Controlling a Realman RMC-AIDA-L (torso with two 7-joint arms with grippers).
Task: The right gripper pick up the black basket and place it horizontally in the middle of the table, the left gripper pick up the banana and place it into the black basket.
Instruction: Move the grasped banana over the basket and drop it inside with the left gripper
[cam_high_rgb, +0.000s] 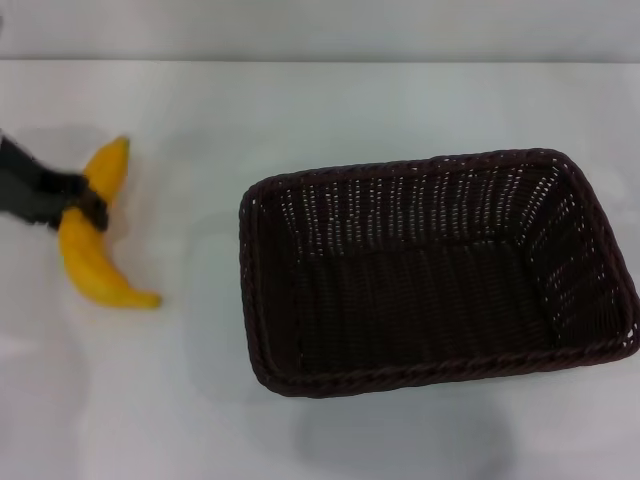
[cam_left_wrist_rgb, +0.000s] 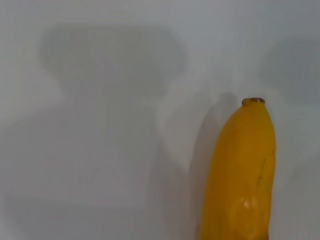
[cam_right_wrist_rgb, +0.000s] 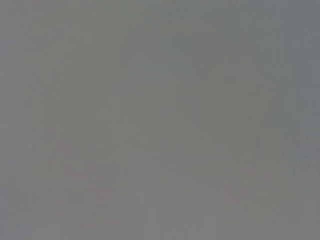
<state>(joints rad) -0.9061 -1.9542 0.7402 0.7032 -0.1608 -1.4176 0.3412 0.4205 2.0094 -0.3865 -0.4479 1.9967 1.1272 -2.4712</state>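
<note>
The black basket (cam_high_rgb: 430, 270) lies lengthwise across the middle-right of the white table (cam_high_rgb: 330, 110), open side up and empty. The banana (cam_high_rgb: 92, 255) lies on the table at the far left, curved, its tip toward the front. My left gripper (cam_high_rgb: 85, 208) reaches in from the left edge, and its black fingers sit across the banana's middle, still closing around it. In the left wrist view the banana (cam_left_wrist_rgb: 242, 170) fills the lower right above the table, its dark end showing. My right gripper is out of view; the right wrist view shows only plain grey.
The table's back edge (cam_high_rgb: 320, 60) runs along the top of the head view. A stretch of bare white tabletop lies between the banana and the basket.
</note>
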